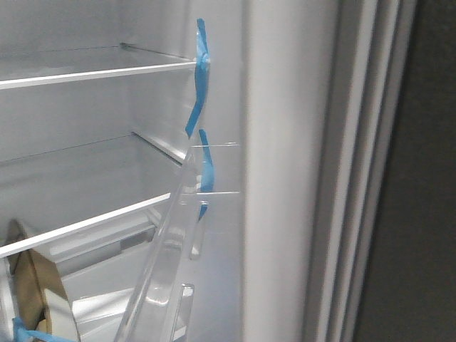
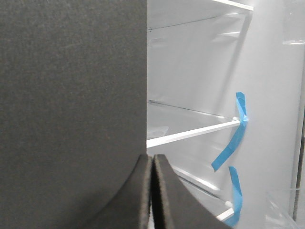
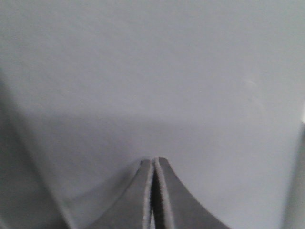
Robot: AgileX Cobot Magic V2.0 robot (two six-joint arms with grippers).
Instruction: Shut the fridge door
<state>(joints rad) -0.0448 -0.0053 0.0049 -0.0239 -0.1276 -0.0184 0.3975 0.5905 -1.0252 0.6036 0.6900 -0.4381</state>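
The fridge door stands open at the far right of the front view, a dark grey matte panel with its pale ribbed seal beside the white interior. In the left wrist view a dark grey matte panel fills one half. My left gripper is shut and empty, its tips right at that panel's edge. My right gripper is shut and empty, its tips close against a plain pale grey surface. I cannot tell what that surface is. Neither gripper shows in the front view.
The white interior holds glass shelves with strips of blue tape on the side wall. A clear plastic bin leans out at the lower middle. A brownish object sits at the lower left. Shelves and tape also show in the left wrist view.
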